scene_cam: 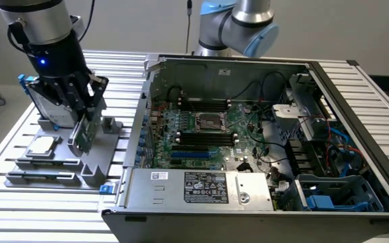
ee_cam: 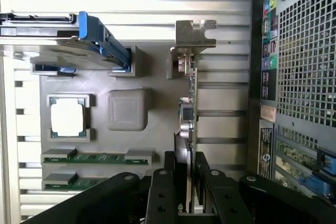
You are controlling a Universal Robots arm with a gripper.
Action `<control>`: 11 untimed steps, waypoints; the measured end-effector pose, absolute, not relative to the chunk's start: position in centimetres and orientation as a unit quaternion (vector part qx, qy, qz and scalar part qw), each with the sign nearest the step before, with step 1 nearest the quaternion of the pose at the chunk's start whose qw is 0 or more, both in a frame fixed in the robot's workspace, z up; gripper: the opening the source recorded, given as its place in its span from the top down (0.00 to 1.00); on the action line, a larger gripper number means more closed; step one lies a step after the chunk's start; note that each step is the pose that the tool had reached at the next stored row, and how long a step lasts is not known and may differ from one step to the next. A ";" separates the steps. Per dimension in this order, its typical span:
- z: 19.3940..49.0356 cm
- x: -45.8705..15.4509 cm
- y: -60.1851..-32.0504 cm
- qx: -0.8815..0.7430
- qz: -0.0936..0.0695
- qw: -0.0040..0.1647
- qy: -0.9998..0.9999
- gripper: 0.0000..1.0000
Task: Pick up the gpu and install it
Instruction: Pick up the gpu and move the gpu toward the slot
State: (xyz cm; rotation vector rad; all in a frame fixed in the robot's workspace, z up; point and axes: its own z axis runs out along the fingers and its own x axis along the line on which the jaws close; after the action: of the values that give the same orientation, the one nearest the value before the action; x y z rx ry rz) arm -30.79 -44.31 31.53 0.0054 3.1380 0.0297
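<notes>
In the wrist view the jaws hide one end of the gpu (ee_cam: 187, 106) and run off the edge. In the exterior view they cover part of the drive (scene_cam: 44, 110); the label (scene_cam: 206, 186) print is unreadable.

Silver arm (scene_cam: 39, 17), pale-blue joints (scene_cam: 261, 38), black gripper (scene_cam: 81, 115), seemingly blue indicator light (scene_cam: 42, 62)

The gpu (scene_cam: 81, 135) is green on its flat side, with a shiny silver bracket (ee_cam: 194, 32). The end effector (ee_cam: 185, 190) is black, with a small blue light (scene_cam: 42, 62). The holder (ee_cam: 157, 77) is grey. The CPU chip (ee_cam: 67, 117) is silver. The hard drive (ee_cam: 58, 56) is silver with a blue frame. The memory sticks (ee_cam: 97, 157) are green. The surface (scene_cam: 46, 212) is silver with long stripes. The computer case (scene_cam: 248, 230) is black, and its motherboard (scene_cam: 201, 136) is green.
</notes>
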 end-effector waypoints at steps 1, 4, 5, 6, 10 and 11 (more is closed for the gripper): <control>32.0 -30.7 -44.3 0.002 0.010 0.001 1.000 0.74; 33.3 -30.5 -44.3 0.002 0.010 -0.001 1.000 0.74; 33.8 -30.4 -44.3 0.002 0.009 -0.001 1.000 0.74; 34.3 -30.3 -44.4 0.002 0.009 -0.003 1.000 0.74; 35.4 -30.1 -44.5 0.002 0.009 -0.011 1.000 0.74; 35.8 -30.0 -44.5 0.002 0.009 -0.013 1.000 0.74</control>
State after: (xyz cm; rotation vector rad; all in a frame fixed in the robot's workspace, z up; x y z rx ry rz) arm -30.05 -44.48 35.76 0.0061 3.1668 0.0301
